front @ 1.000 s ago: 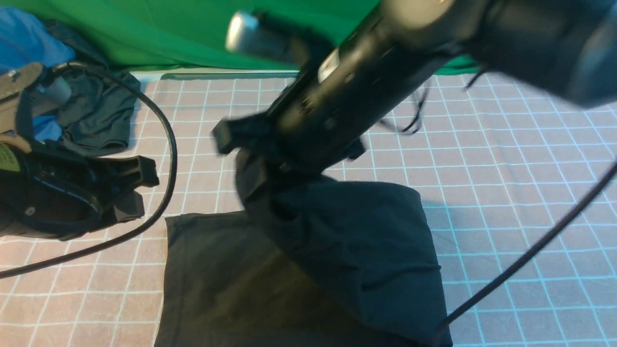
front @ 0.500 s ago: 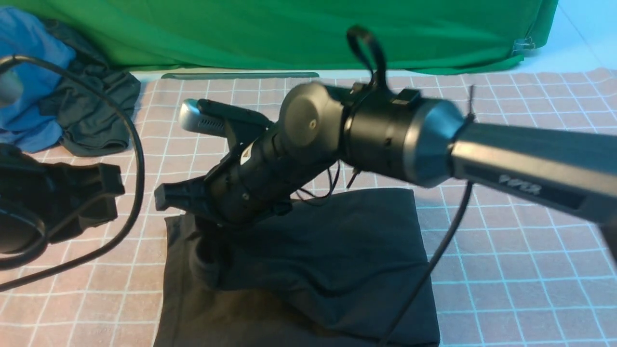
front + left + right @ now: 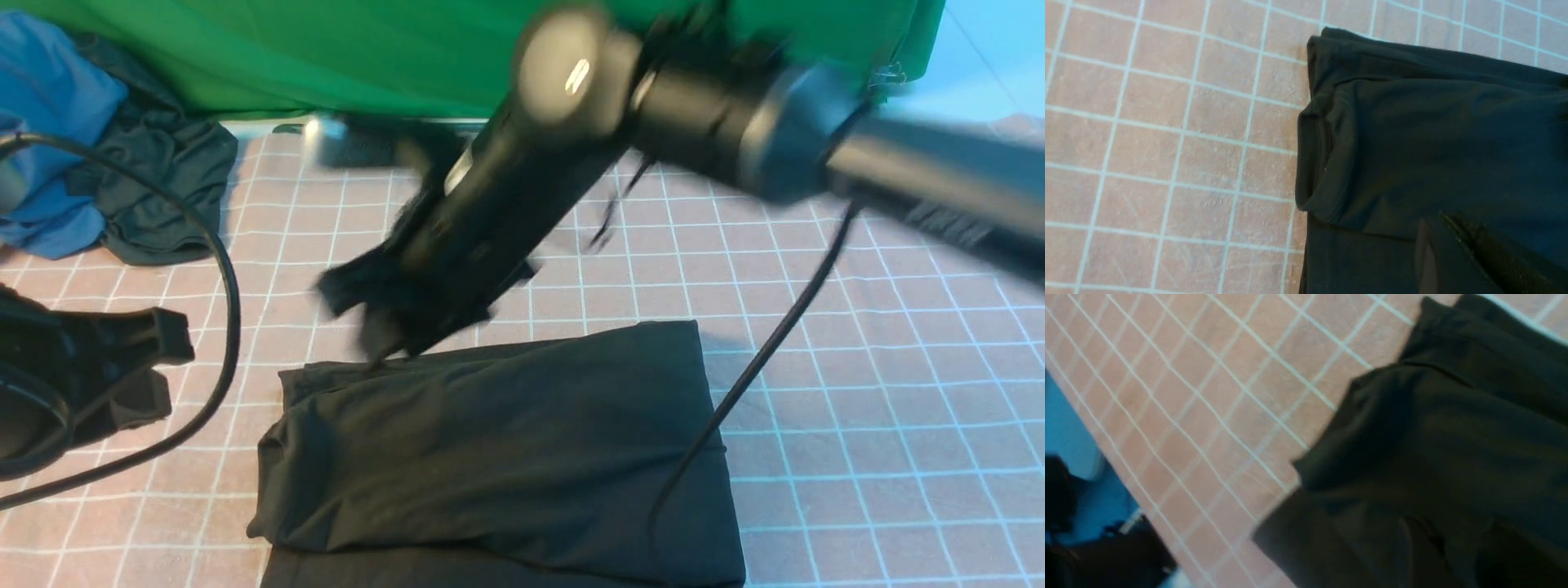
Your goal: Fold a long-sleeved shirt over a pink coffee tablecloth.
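The long-sleeved shirt (image 3: 506,441) lies folded in a black rectangle near the front of the pink coffee tablecloth (image 3: 857,286). Its upper layer ends in a rolled edge on the left. My right gripper (image 3: 367,327) hovers, blurred, just above the shirt's far left corner. In the right wrist view its fingers (image 3: 1447,539) stand apart over the shirt (image 3: 1433,437), with nothing between them. My left gripper (image 3: 155,371) rests left of the shirt, shut and empty. In the left wrist view its tips (image 3: 1443,228) lie above the shirt (image 3: 1433,122), beside the pink grid cloth (image 3: 1167,143).
A green cloth (image 3: 367,57) hangs along the back. At the far left a blue garment (image 3: 41,98) is bunched with a dark one (image 3: 163,196). The left arm's cable (image 3: 220,269) loops over the cloth. The right arm's cable (image 3: 759,359) crosses the shirt's right side.
My right gripper let go of the shirt's raised fold and moved down. The fold now lies flat. My left arm shifted slightly.
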